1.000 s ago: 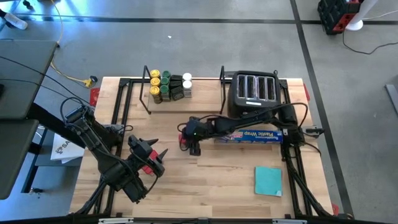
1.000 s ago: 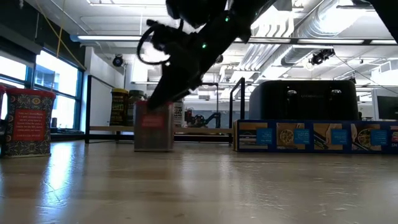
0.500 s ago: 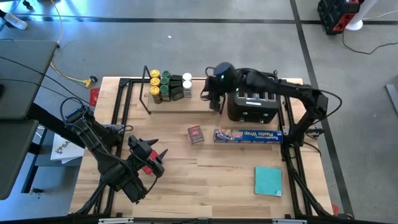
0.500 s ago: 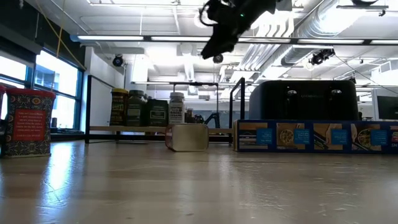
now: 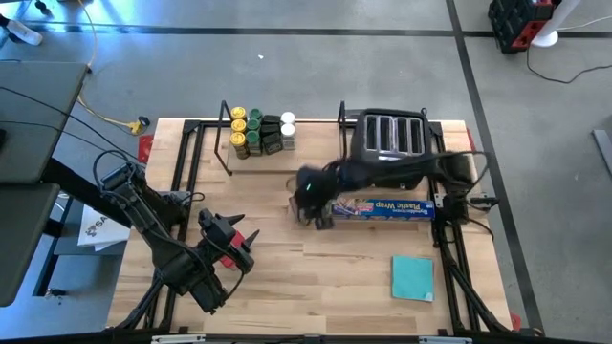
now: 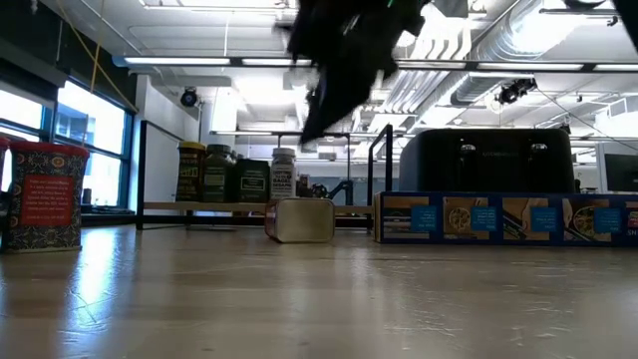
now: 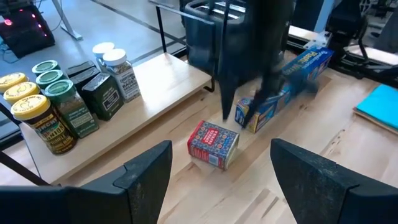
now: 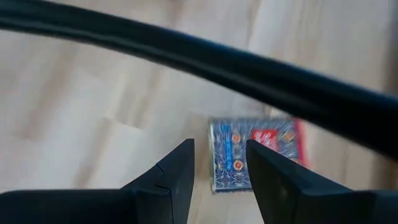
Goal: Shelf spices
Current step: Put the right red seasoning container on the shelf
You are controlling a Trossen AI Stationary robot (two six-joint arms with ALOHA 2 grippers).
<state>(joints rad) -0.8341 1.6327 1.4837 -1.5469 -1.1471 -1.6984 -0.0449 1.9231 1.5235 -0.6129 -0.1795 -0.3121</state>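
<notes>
A red square tin (image 7: 213, 144) with patterned blue sides is seen lying on its side on the pale wood-grain counter (image 5: 335, 277), just beside the end of the long blue cardboard box (image 5: 387, 207). The right pincer (image 8: 219, 163) is held above it, its smooth dark fingers parted and empty. Round jars (image 7: 43, 106) are stood on the wooden-floored wire shelf (image 5: 316, 158); the left pincer (image 5: 239, 247) is kept wide apart, gripping nothing.

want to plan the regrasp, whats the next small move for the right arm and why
Probably lower the right gripper straight onto the red tin and close. The tin lies on its side on the table, outside the shelf, and the open fingers hover just above it.
</notes>
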